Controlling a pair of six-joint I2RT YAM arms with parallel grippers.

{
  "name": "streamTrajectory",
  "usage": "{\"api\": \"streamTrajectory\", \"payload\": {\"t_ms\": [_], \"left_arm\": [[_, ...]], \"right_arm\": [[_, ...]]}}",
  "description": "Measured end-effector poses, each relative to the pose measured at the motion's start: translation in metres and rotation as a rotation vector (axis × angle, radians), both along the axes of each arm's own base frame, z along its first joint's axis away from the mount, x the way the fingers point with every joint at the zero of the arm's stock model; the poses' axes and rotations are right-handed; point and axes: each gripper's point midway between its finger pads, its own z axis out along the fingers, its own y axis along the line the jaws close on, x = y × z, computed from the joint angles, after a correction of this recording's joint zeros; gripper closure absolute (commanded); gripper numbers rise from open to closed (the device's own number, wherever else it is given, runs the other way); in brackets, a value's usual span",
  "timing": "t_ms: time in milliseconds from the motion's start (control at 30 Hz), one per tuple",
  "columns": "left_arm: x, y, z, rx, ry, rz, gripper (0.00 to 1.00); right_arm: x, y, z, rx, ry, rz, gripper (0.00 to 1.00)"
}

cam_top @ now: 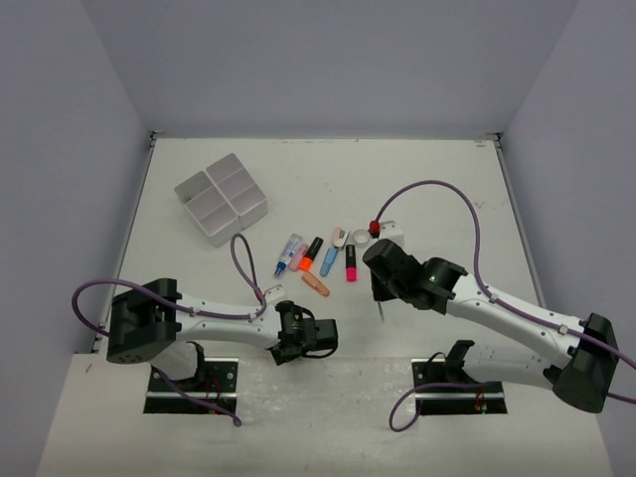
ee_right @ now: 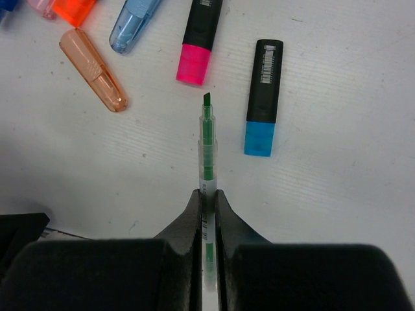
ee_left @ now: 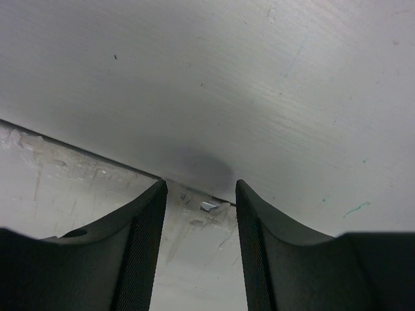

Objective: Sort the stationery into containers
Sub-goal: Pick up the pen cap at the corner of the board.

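Stationery (cam_top: 323,256) lies loose on a white table (cam_top: 447,189) with pale grey walls (cam_top: 328,60) around it.
Far left, the white tray (cam_top: 222,197) shows only bare bottoms in its four boxes. The left gripper (ee_left: 198,194) hangs half wide near the table's front edge, holding nothing. The right gripper (ee_right: 207,194) pinches a thin green pen (ee_right: 206,142) near the stationery.

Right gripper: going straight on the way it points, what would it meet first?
Probably the bare table, touched first by the tip of the green pen that the right gripper holds, just short of the pink highlighter. Height above the table is unclear.
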Motion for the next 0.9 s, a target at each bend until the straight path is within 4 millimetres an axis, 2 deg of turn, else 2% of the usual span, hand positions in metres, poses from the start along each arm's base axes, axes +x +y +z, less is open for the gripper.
{"api": "streamTrajectory", "payload": {"t_ms": [233, 400, 567, 667, 833, 900], "left_arm": [[0.0001, -0.0005, -0.0072, 0.017, 0.003, 0.0, 0.53], [0.0001, 0.0009, -0.0102, 0.017, 0.001, 0.001, 0.63], [0.0003, 0.0025, -0.0105, 0.013, -0.002, 0.0, 0.66], [0.0011, 0.0024, -0.0104, 0.013, -0.006, 0.0, 0.72], [0.0037, 0.0007, -0.0105, 0.007, -0.02, 0.0, 0.94], [0.0049, -0.0008, -0.0104, 0.001, -0.025, 0.001, 0.99]], "right_arm": [[-0.002, -0.0019, -0.0025, -0.004, 0.001, 0.01, 1.0], [-0.0013, -0.001, -0.0029, -0.001, -0.004, 0.017, 1.0], [-0.0023, -0.0024, -0.0052, -0.007, -0.002, 0.022, 1.0], [-0.0022, -0.0024, -0.004, -0.004, -0.006, 0.024, 1.0], [-0.0017, -0.0019, -0.0027, -0.001, -0.012, 0.029, 1.0], [-0.0014, -0.0015, -0.0024, 0.0, -0.013, 0.031, 1.0]]}}
